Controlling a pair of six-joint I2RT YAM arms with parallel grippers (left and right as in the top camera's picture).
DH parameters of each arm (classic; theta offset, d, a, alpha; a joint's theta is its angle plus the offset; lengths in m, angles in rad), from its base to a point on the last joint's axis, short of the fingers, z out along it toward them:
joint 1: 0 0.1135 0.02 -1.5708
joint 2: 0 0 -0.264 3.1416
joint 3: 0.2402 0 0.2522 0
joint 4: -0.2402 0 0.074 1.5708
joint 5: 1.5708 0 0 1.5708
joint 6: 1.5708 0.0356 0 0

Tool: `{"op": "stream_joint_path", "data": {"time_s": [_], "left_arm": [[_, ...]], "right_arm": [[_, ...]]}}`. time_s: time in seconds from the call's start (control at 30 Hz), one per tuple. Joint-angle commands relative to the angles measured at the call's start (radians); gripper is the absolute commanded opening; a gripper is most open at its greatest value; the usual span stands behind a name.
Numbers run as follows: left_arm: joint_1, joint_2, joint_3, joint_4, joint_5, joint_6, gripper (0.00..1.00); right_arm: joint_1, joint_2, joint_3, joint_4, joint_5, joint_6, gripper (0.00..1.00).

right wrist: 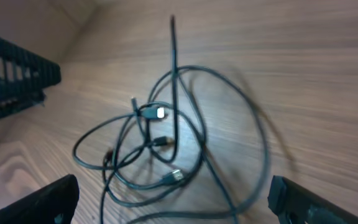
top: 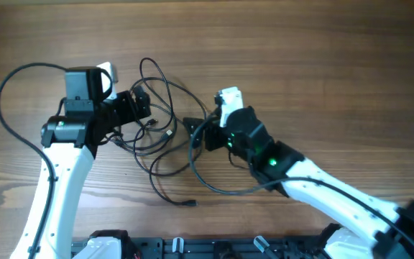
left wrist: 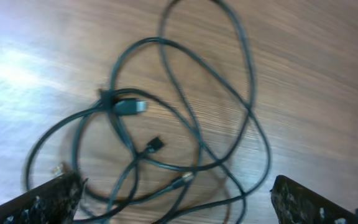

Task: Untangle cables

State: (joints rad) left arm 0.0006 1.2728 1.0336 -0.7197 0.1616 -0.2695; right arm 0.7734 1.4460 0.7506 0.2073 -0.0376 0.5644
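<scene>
Lying between the two hands, the cables [top: 162,133] form one loose tangle of black loops near the middle of the surface [top: 315,50]. The left hand [top: 141,108] sits at the tangle's left edge and the right hand [top: 192,128] at its right edge. The overhead view cannot settle whether either touches a strand.

Left wrist view: fingers [left wrist: 45,200] spread wide at the frame's lower corners, nothing held between them. Loops and a flat plug [left wrist: 130,107] lie just ahead on the wood.

Right wrist view: fingers [right wrist: 42,202] likewise wide apart and empty, with the tangle ahead and one straight strand running away from the hand.

One strand trails toward the near edge and ends in a small plug [top: 192,203], apart from the knot.

Surface: brown wood grain, open on the far side and to the right of the tangle. A black rail [top: 178,246] runs along the near edge.
</scene>
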Motion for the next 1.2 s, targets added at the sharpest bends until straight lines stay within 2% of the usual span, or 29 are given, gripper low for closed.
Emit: {"op": "stream_joint_path", "data": {"time_s": [0.0,0.1,0.37,0.7,1.17], "left_arm": [[0.083,-0.016,0.018,-0.032,-0.025,-0.062,1.0],[0.127,-0.016,0.018,-0.064,-0.024,-0.076,1.0],[0.126,-0.016,0.018,-0.068,-0.021,-0.076,1.0],[0.126,-0.016,0.018,-0.079,-0.013,-0.079,1.0],[0.126,-0.016,0.018,-0.085,-0.013,-0.079,1.0]], "right_arm": [[-0.003,0.112,0.0,0.154,-0.142,0.042,0.99],[-0.003,0.256,0.0,0.287,-0.141,0.066,1.0],[-0.003,0.349,0.004,0.421,-0.145,0.091,1.0],[-0.003,0.429,0.095,0.42,-0.167,0.093,1.0],[-0.003,0.43,0.103,0.362,-0.136,0.085,1.0]]}}
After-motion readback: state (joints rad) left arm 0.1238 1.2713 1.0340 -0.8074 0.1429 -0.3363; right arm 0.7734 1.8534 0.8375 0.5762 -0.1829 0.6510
